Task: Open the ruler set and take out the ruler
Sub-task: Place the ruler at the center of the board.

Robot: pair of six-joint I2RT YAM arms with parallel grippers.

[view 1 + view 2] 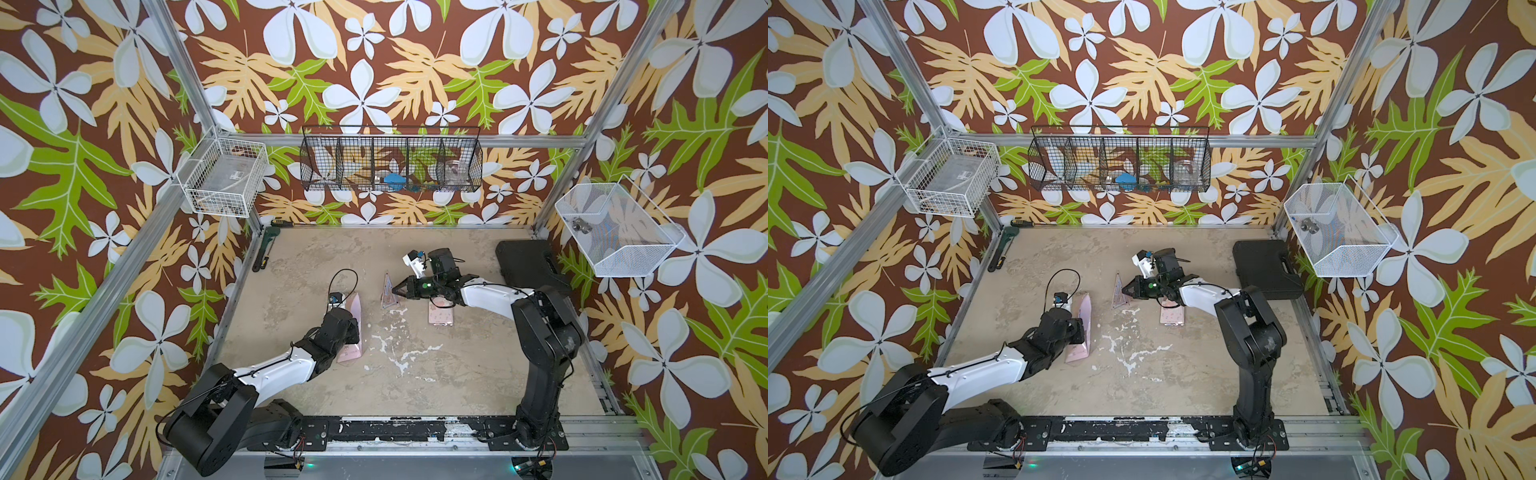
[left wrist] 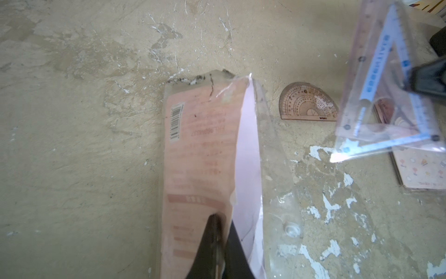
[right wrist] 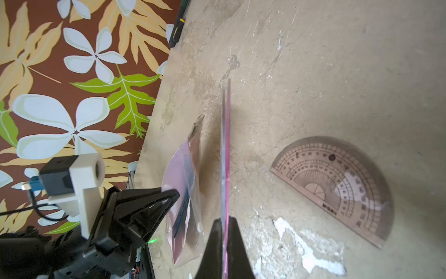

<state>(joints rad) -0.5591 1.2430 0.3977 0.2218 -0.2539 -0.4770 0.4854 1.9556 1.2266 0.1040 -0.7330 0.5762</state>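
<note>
The left tool (image 2: 220, 219) is closed on the middle of the pouch's long side, a clear sleeve with a pink printed card inside, barcode side showing. In both top views the pouch (image 1: 354, 304) stands on edge left of the desk's middle, partly under the left wrist; whether its lower edge touches the desk (image 1: 457, 374) cannot be told. The right tool (image 3: 225, 219) is clamped on the rulers (image 3: 225, 145), seen edge-on as two thin sheets pressed together, one grey and one pink. In the left wrist view the rulers (image 2: 386, 91) show as a clear triangle with blue scales and a pinkish piece behind it, held upright above the desk, out of the pouch and well apart from it. In a top view they (image 1: 389, 291) sit near the desk's centre, point toward the back wall. A brown protractor (image 3: 337, 186) lies flat on the desk near pouch and rulers, touching neither. A pink patterned card (image 1: 441, 318) lies under the right arm. A black case (image 1: 525, 262) sits at the far right corner, a wrench (image 1: 264, 249) along the far left edge.
</note>
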